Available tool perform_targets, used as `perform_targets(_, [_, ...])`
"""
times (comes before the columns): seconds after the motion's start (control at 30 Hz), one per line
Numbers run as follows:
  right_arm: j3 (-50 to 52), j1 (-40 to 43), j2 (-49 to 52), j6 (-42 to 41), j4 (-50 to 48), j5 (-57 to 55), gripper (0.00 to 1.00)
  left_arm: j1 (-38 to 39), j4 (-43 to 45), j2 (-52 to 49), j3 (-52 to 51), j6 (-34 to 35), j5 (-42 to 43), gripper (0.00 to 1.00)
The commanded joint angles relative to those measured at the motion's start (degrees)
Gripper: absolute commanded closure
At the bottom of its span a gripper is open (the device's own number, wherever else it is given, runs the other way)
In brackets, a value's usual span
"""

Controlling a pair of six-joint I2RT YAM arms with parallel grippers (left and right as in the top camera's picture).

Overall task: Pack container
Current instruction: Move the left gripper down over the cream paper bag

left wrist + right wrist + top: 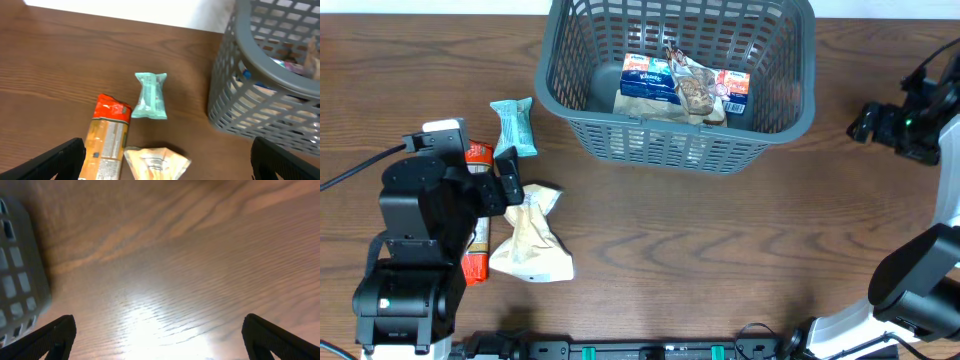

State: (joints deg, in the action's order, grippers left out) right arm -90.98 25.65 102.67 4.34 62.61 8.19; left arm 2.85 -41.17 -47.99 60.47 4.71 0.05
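The dark grey lattice basket stands at the back middle of the table and holds tissue packs, a clear snack bag and a red-and-white packet. It also shows in the left wrist view and at the left edge of the right wrist view. On the table left of it lie a teal packet, an orange-red packet and a beige bag. My left gripper is open above these things. My right gripper is open and empty over bare table, right of the basket.
A black cable runs in from the left edge. The wooden table stretches between the arms. The right arm's base stands at the front right.
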Motion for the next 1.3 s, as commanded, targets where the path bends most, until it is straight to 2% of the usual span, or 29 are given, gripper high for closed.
perform_targets(0.0, [2.25,0.15,0.22,-0.46,-0.28,1.51,0.01,0.24,-0.66,0.31,1.31,0.55,2.43,0.01])
perform_targets(0.37, [2.51,0.20,0.22,-3.04,-0.70,1.51,0.01,0.22,-1.27,-1.75,1.27,0.13,-0.59,0.01])
perform_targets(0.9, [2.60,0.13,0.22,-3.02,-0.22,1.75,0.01,0.22,-3.54,-18.97,1.27,0.57,-0.72,0.01])
perform_targets(1.27, [2.60,0.13,0.22,-2.99,0.02,1.75,0.01,0.22,-3.37,-20.02,1.27,0.57,-0.72,0.01])
